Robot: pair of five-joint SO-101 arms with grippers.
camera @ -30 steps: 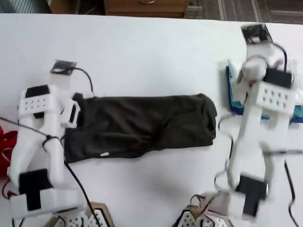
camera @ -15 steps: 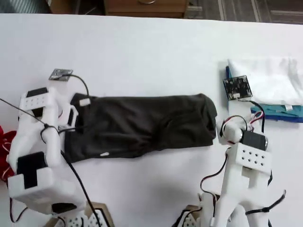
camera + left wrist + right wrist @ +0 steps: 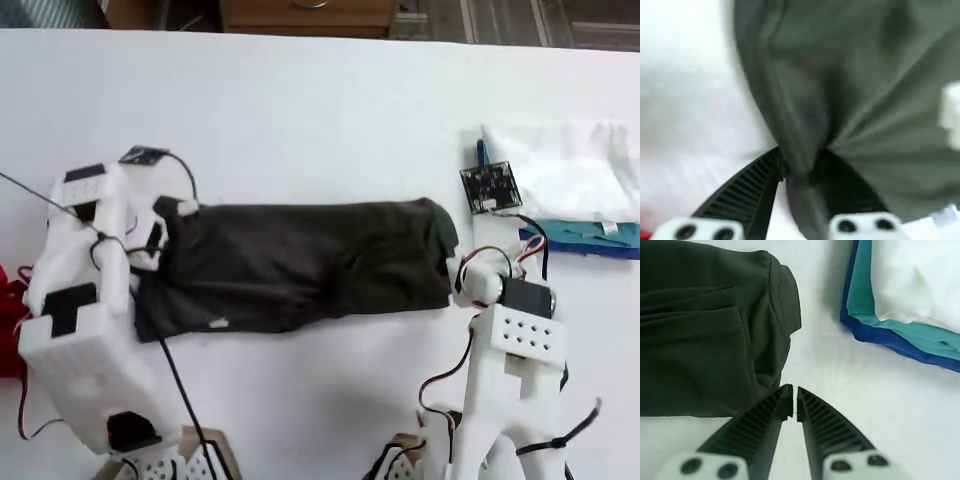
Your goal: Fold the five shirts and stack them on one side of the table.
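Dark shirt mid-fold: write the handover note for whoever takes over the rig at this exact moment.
Left pincer: shut on the dark shirt, gripping the edge at its left end.
Right pincer: shut, empty, just off the dark shirt's right end.
Things: the dark shirt lies as a long band in the middle of the table. The white shirt tops the teal shirt and the blue shirt in a stack at the right. A red cloth sits at the left edge.
Done: three shirts folded and stacked.
Left: finish folding the dark shirt, stack it, then probably the red cloth.
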